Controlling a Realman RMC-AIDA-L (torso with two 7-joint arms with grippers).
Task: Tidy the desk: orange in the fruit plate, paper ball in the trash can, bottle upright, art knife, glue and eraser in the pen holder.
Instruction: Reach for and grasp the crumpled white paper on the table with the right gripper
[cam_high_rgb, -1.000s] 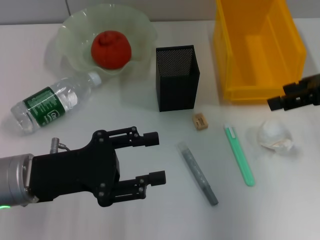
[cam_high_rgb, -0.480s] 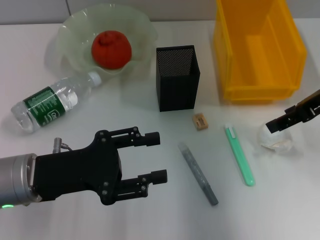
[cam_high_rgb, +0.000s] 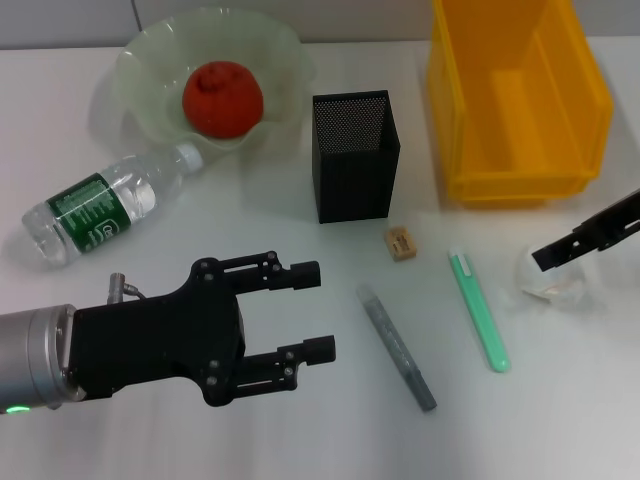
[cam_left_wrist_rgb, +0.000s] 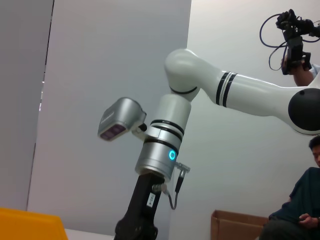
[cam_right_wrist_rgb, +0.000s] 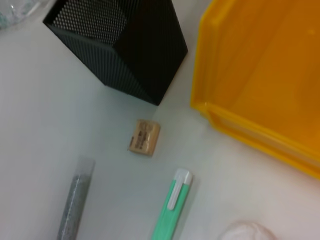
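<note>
Right gripper (cam_high_rgb: 590, 240) is positioned over the paper ball (cam_high_rgb: 552, 278), on the counter (cam_high_rgb: 300, 420) near the trash can (cam_high_rgb: 515, 100); its finger state cannot be told. The ball is judged light, soft and crushable, best pinched across its middle. Left gripper (cam_high_rgb: 312, 310) is held open at near left; the bottle (cam_high_rgb: 105, 205) label's writing is unreadable.

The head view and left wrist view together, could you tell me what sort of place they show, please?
Probably a robotics lab staged as a desk: a white table holds a pen holder, a yellow trash can and an eraser, while a seated person and a cardboard box sit behind.
</note>
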